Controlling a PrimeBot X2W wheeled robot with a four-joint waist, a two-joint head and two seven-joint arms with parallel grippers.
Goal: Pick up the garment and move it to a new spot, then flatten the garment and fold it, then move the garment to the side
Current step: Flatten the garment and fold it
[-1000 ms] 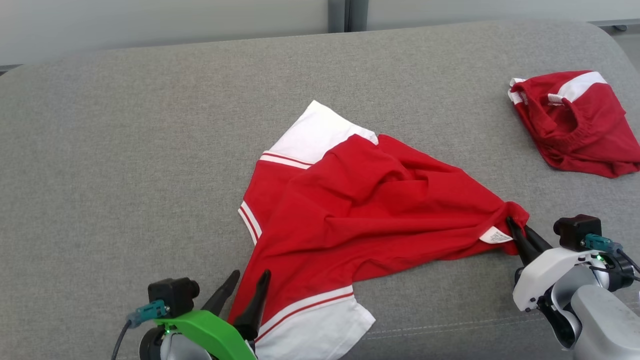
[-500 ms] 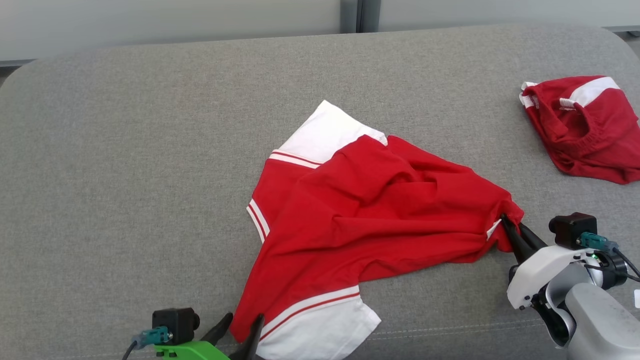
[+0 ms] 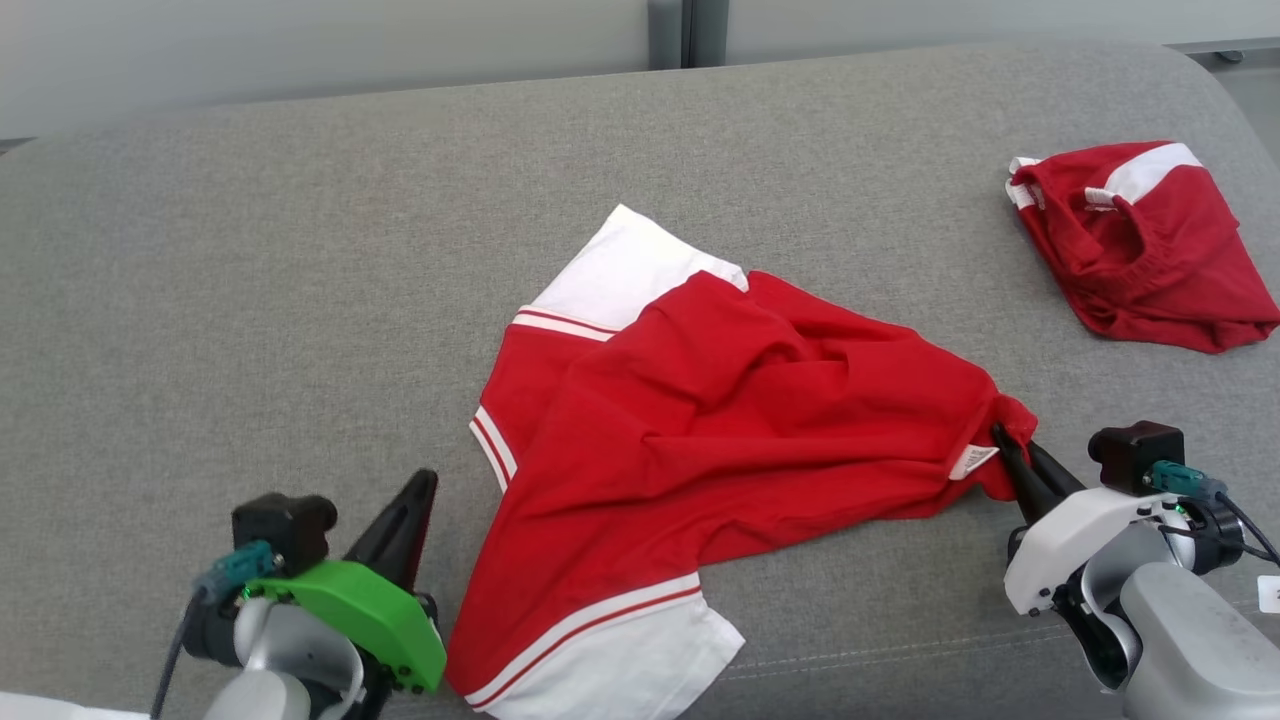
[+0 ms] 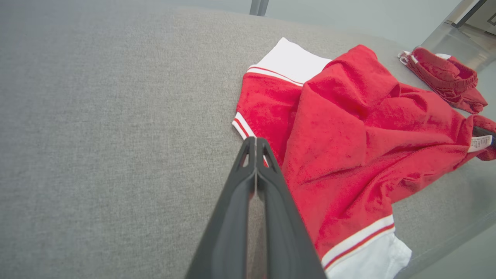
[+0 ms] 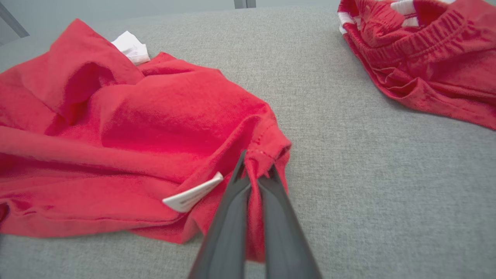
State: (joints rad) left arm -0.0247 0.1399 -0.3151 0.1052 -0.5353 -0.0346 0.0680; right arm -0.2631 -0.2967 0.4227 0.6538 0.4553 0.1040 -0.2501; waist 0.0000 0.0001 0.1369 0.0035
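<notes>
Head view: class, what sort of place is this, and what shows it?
Probably an indoor test room: a grey upholstered surface like a sofa seat, a plain pale wall behind, a red-and-white garment spread out.

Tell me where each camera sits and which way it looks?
Head view: on the robot's head, looking down at the red shirt on the grey cushion; left gripper and right gripper show low.
Left wrist view: left arm, looking along shut fingers toward the shirt's striped edge.
Right wrist view: right arm, looking along fingers pinching the shirt's corner.
Shared: all show the other red garment.
</notes>
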